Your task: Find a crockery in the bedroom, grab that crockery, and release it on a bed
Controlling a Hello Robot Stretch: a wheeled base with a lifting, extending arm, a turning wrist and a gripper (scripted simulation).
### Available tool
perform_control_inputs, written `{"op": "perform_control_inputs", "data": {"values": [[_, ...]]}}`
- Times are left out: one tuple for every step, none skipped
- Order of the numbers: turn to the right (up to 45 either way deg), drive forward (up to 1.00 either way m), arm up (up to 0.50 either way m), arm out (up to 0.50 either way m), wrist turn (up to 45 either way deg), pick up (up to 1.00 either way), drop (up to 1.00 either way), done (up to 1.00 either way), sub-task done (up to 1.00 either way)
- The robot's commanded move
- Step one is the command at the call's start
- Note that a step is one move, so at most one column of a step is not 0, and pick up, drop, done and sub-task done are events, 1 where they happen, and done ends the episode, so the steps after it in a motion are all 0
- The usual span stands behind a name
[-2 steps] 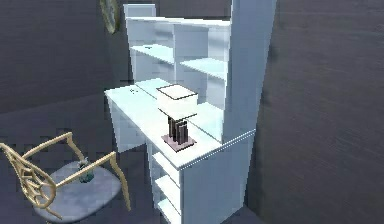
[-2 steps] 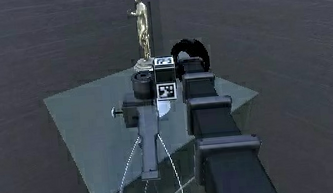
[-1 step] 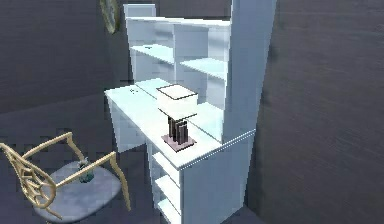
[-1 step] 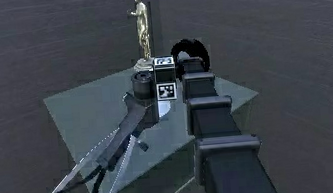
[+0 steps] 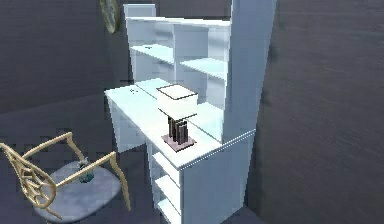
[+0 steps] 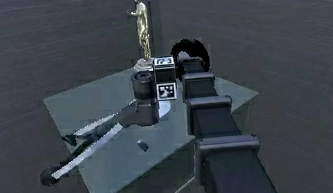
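Dark-walled room; grey tabletop carries gold statue. Nearer than statue: gripper, jaws' state cannot be told; small grey blob on tabletop, possibly the crockery. Arm right of statue.

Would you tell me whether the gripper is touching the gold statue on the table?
Cannot tell. In the arm side view, the dark body of the gripper overlaps the base of the gold statue, and nothing shows the depth between them.
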Motion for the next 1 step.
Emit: {"op": "perform_control_inputs", "data": {"values": [[0.0, 0.00, 0.00, 0.00, 45.0, 0.00, 0.00, 0.00, 0.00]]}}
